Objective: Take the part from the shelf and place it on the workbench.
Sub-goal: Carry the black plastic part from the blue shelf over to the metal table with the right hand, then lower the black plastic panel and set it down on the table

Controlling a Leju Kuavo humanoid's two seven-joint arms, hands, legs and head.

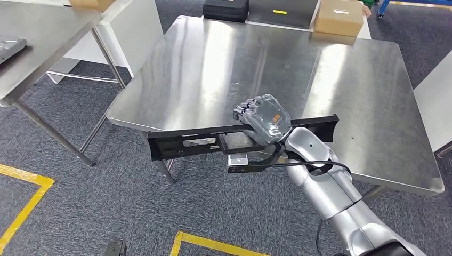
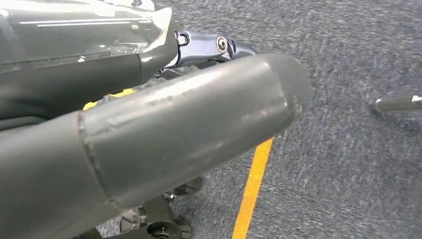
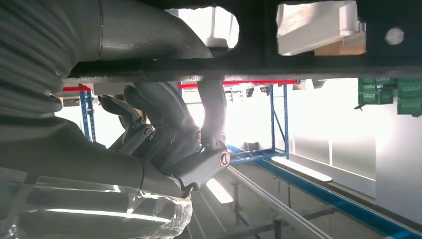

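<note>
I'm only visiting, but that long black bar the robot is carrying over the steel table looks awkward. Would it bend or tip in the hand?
Probably stiff: the black part stays straight though the right hand grips it near the middle only. The cut-outs suggest it may be light for its length. Held at one spot, such a long bar could swing or tilt if nudged.

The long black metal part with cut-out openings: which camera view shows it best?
The head view: the long black metal part shows whole, held by the right hand over the steel workbench's near edge. The right wrist view shows a close underside stretch.
</note>
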